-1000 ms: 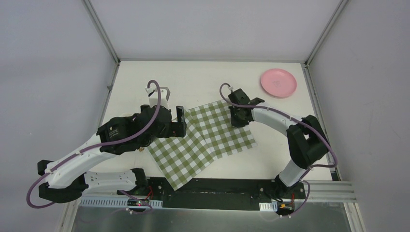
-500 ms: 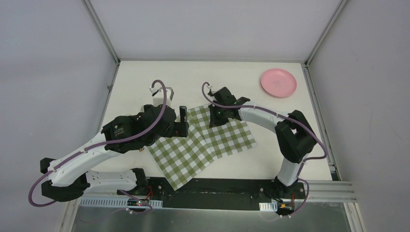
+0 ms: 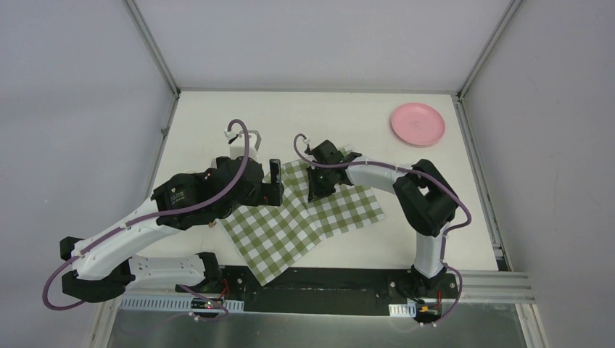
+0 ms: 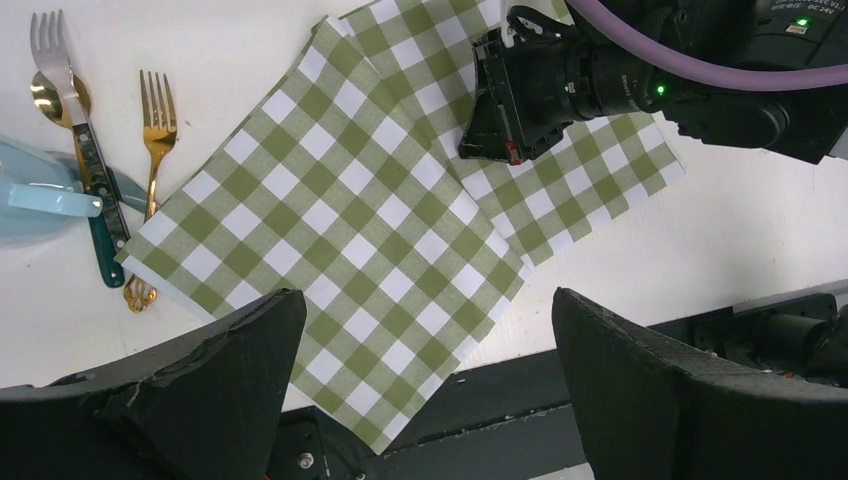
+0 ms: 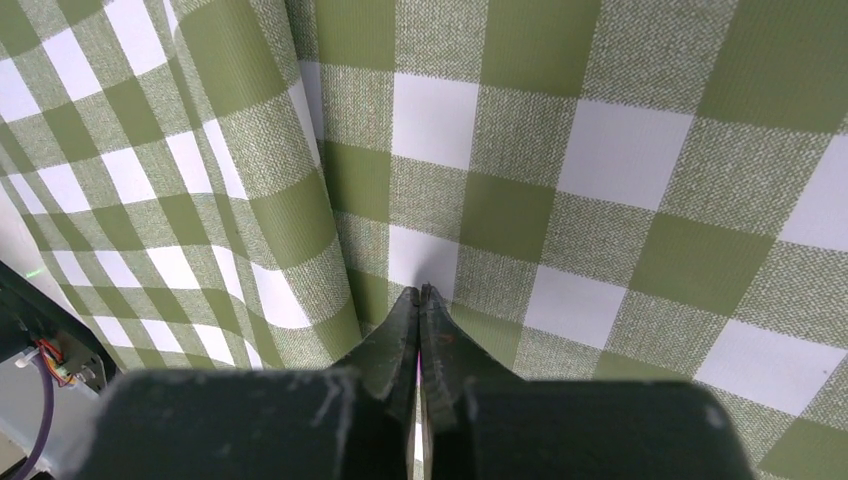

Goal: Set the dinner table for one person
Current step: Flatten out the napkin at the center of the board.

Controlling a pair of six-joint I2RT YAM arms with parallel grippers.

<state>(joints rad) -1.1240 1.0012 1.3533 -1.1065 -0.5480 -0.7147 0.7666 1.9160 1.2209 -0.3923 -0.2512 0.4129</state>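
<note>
A green-and-white checked cloth (image 3: 304,217) lies partly folded over itself on the white dinner table (image 3: 217,116), its near corner hanging over the front edge. My right gripper (image 3: 317,187) is low on the cloth's far part, jaws shut and empty. My left gripper (image 3: 273,181) is open and empty, hovering over the cloth's left half (image 4: 340,230). The left wrist view shows the right gripper (image 4: 490,130) down on the cloth and my own wide-open jaws (image 4: 425,310).
A pink plate (image 3: 417,124) sits at the far right corner. Left of the cloth lie a silver fork (image 4: 62,80), a gold fork (image 4: 155,130), a gold spoon (image 4: 45,95) and a light blue mug (image 4: 30,190). Aluminium rails edge the table.
My right gripper has slid left across the cloth's far part, staying shut, and the cloth has stayed flat under it. My left arm has shifted only slightly.
</note>
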